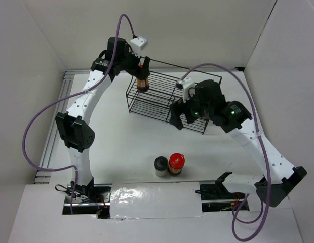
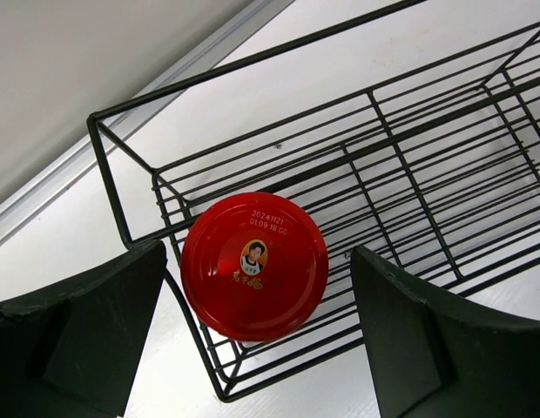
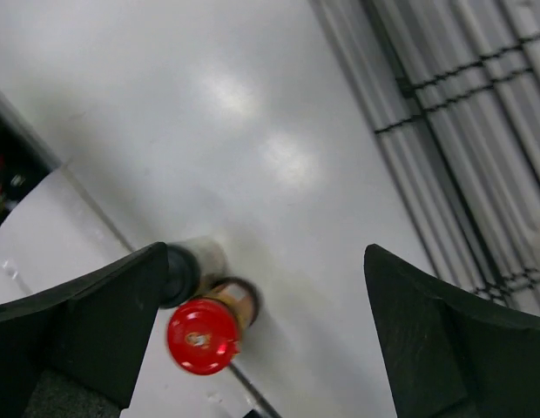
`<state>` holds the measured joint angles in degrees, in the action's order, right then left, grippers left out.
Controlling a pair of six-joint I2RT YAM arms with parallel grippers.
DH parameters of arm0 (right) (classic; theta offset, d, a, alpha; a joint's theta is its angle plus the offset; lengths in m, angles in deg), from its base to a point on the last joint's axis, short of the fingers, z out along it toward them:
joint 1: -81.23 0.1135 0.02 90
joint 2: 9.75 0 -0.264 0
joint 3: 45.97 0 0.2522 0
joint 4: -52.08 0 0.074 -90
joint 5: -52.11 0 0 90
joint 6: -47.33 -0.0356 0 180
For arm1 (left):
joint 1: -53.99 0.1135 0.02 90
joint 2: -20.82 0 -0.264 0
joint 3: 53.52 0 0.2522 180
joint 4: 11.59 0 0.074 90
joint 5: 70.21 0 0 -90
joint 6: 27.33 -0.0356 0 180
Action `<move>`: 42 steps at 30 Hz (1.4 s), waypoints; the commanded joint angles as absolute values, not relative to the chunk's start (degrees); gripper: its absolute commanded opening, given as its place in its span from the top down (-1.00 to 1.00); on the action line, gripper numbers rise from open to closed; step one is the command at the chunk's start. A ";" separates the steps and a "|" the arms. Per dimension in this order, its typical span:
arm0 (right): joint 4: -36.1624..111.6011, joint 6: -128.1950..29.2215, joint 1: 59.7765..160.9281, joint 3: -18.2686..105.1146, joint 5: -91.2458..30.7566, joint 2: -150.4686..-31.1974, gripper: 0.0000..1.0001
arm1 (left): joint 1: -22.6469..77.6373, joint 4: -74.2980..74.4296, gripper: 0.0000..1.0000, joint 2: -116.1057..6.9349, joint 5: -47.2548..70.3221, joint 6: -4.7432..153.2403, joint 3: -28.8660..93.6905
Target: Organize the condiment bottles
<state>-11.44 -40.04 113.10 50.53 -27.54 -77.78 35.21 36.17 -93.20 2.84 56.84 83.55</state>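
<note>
The wire rack stands toward the table's far side. Over its left end the left gripper hangs with fingers spread, astride the red-lidded jar standing upright in that corner. The right gripper, also parted and empty, hovers by the rack's right front. It is the nearer one to the other red jar and black-capped shaker, which stand upright side by side toward the bases.

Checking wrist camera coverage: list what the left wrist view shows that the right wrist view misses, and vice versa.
Left wrist only: a red-lidded jar at the wire rack's end, between the left fingers. Right wrist only: a second red-lidded jar beside the black-capped shaker on the table, seen past the right fingers. Both: the wire rack, the white table, fingers spread apart.
</note>
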 commanded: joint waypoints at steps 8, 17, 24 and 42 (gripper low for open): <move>-6.25 -46.62 140.69 40.57 -30.58 -78.74 -1.00 | 35.36 39.07 -0.99 -82.11 -1.91 56.96 82.42; -5.02 -48.57 149.00 35.64 -40.44 -83.66 -1.00 | 35.45 41.19 -0.99 -77.44 -2.35 56.34 77.40; -5.46 -48.21 148.73 34.06 -40.70 -89.81 -1.00 | 35.36 41.46 -0.99 -76.83 -4.02 56.78 76.79; -3.61 -47.16 148.11 31.59 -39.91 -96.50 -0.67 | 36.59 40.84 -0.99 -76.39 -4.90 56.25 75.64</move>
